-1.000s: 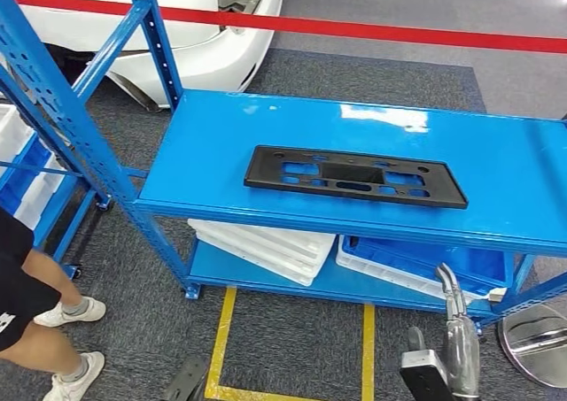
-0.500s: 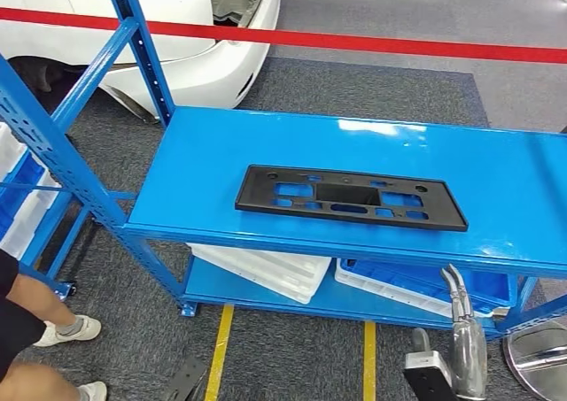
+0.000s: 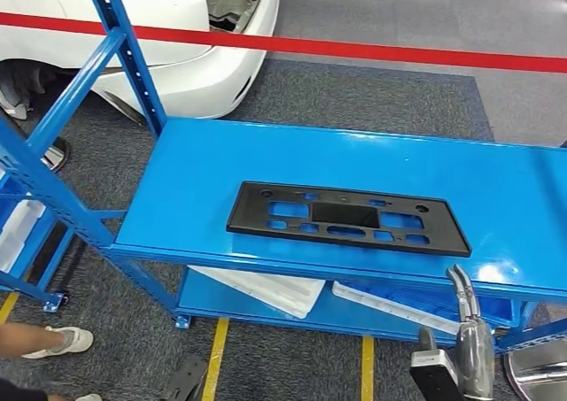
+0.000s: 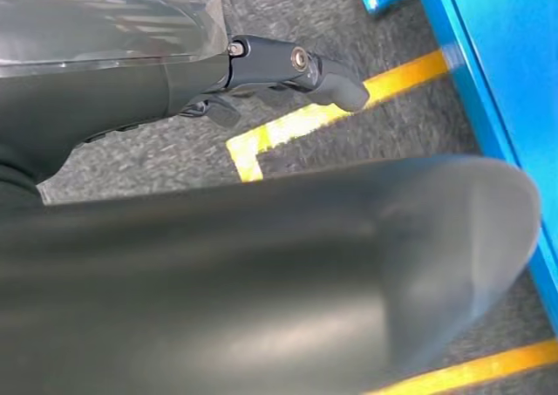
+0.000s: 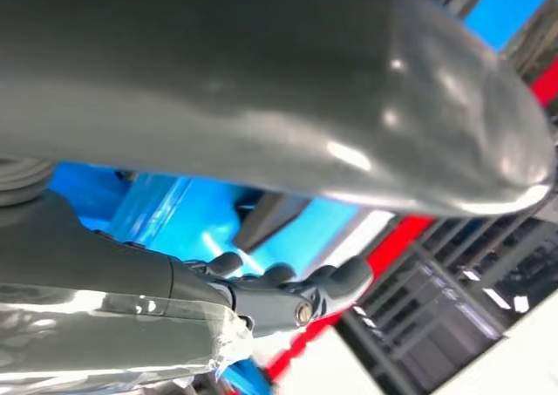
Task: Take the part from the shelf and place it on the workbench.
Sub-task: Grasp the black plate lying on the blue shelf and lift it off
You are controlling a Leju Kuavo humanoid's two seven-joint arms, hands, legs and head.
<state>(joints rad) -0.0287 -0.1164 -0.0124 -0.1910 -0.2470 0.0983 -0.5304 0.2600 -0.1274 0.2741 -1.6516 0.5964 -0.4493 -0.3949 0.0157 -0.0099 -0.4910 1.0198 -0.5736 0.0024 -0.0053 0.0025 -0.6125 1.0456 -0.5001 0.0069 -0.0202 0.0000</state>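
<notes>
The black part (image 3: 348, 218), a long flat plate with cut-outs, lies flat on the top board of the blue shelf (image 3: 200, 166), towards its near edge and well apart from the left hand, with the right fingertips just short of its near right corner. The right hand (image 3: 468, 343) hangs at the near right, fingers loosely extended over the shelf's edge and holding nothing. The left hand (image 4: 289, 68) hangs over the grey floor with yellow tape lines (image 4: 395, 77), fingers straight and empty. White trays (image 3: 267, 286) rest on the lower board.

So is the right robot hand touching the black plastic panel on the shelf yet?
Apart. The head view shows the right robot hand reaching over the shelf's front edge, with a little blue shelf surface between it and the black plastic panel.
</notes>
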